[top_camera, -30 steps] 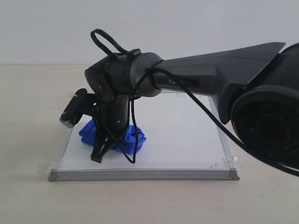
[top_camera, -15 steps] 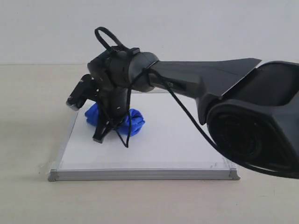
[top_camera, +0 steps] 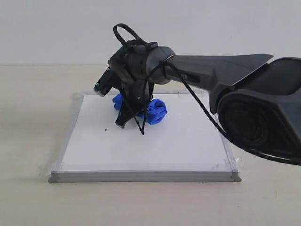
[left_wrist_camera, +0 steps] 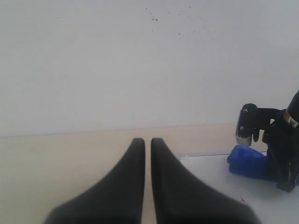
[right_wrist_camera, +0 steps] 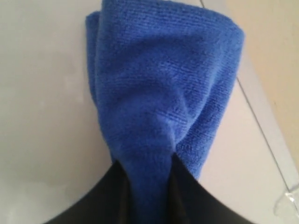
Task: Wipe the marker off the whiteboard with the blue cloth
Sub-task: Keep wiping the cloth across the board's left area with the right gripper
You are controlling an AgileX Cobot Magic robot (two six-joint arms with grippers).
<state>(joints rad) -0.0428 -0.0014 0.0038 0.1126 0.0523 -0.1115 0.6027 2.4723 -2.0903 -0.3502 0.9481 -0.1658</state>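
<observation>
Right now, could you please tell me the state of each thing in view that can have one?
right end effector, shut on the blue cloth
left end effector, shut, holding nothing
blue cloth, bunched, down on the whiteboard near its far edge
whiteboard, lying flat on the table, almost all clean
marker, only a small speck visible, beside the cloth

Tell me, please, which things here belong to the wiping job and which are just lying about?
Job: whiteboard; blue cloth, pinched in the right gripper; small dark mark on the board.
Idle: left gripper, empty, off the board; table.
</observation>
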